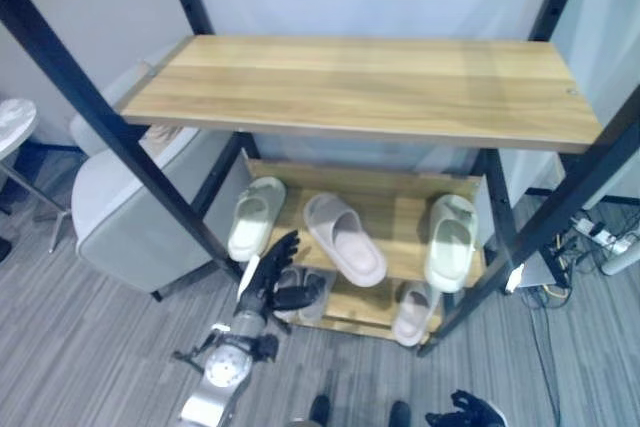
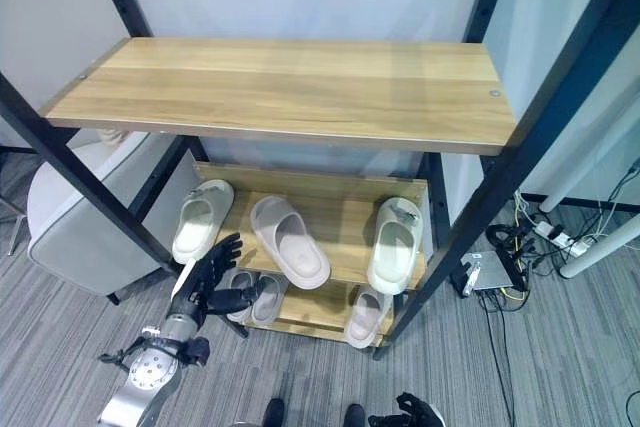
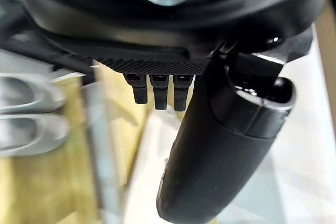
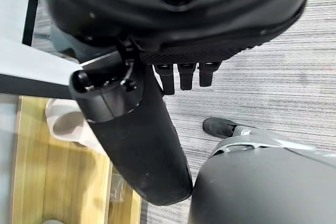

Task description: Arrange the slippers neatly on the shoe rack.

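Wooden shoe rack (image 1: pixel 360 87) with a black frame, three boards: top board bare, slippers on the two below.

Middle shelf (image 1: pixel 400 209), three slippers. Pale green slipper (image 1: pixel 254 217) at my left end, long axis running front to back, toe toward the back. Beige slipper (image 1: pixel 343 238) in the centre, skewed, its long axis diagonal, the near end swung to my right and overhanging the front edge. Second pale green slipper (image 1: pixel 451 241) at my right end, also front to back, toe at the back. All are thick, soft-looking slides with a broad single strap.

Bottom shelf (image 1: pixel 352 313), three more as far as I can count: a grey pair (image 1: pixel 303 294) side by side at my left, and one beige slipper (image 1: pixel 413 313) at my right, lying front to back.

My left hand (image 1: pixel 272 282) is at the front of the middle shelf, fingers spread and straight, thumb out over the grey pair; holding nothing. My right hand (image 1: pixel 466 411) hangs low near the grey carpet floor (image 1: pixel 90 347), dark fingers open and straight; holding nothing.

Grey armchair (image 1: pixel 130 212) stands beside the rack on my left.
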### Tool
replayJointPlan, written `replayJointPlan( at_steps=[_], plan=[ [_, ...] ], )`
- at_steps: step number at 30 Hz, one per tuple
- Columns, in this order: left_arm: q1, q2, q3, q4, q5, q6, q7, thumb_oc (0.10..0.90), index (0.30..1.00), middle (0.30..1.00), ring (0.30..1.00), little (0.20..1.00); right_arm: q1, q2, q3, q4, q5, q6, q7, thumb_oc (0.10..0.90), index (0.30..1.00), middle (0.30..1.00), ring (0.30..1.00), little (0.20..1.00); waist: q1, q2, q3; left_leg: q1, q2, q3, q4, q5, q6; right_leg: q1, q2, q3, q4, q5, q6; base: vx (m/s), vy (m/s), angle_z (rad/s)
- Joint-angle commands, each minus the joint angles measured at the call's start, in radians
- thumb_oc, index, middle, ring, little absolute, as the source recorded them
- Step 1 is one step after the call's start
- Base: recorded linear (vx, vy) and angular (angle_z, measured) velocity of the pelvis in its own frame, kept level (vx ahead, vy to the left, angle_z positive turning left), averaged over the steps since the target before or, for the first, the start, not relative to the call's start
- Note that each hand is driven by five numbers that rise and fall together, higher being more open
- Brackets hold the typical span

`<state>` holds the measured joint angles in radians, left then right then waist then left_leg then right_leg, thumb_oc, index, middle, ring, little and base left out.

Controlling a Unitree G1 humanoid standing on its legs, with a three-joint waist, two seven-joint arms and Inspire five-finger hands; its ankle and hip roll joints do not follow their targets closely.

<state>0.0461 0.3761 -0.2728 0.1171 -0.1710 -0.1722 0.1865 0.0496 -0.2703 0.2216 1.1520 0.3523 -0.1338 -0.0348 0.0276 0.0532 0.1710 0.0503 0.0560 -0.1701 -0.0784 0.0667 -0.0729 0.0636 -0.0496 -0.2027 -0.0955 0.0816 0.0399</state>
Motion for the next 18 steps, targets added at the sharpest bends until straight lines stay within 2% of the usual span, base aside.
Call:
replayJointPlan(
  at_steps=[1,12,18],
  plan=[
    [-0.174,-0.013,0.025,-0.037,0.101,-0.108,0.069,0.8,0.9,0.9,0.9,0.9,-0.016,-0.023,0.029,-0.017,-0.031,-0.041,-0.014,0.8,0.9,0.9,0.9,0.9,-0.024,-0.028,-0.049,-0.028,-0.001,0.103,0.005,-0.014,-0.037,0.069,0.03,0.004,0.008,-0.181,0.038,0.0,0.032,-0.17],
    [-0.357,0.03,0.014,0.064,0.335,-0.062,0.193,0.8,0.9,0.9,0.9,0.9,-0.007,-0.013,0.053,-0.028,-0.043,-0.036,0.0,0.8,0.9,0.9,0.9,0.9,-0.065,-0.037,-0.071,-0.012,-0.002,0.143,-0.009,-0.03,-0.027,0.053,0.015,0.04,0.008,-0.156,0.057,0.03,0.033,-0.12],
    [-0.422,0.05,0.006,0.132,0.413,-0.027,0.226,0.8,0.9,0.9,0.9,0.9,-0.002,-0.013,0.061,-0.041,-0.054,-0.037,0.006,0.8,0.9,0.9,0.9,0.9,-0.078,-0.048,-0.079,-0.009,-0.001,0.162,-0.009,-0.044,-0.022,0.043,0.01,0.062,0.008,-0.15,0.064,0.03,0.042,-0.09]
  ],
)
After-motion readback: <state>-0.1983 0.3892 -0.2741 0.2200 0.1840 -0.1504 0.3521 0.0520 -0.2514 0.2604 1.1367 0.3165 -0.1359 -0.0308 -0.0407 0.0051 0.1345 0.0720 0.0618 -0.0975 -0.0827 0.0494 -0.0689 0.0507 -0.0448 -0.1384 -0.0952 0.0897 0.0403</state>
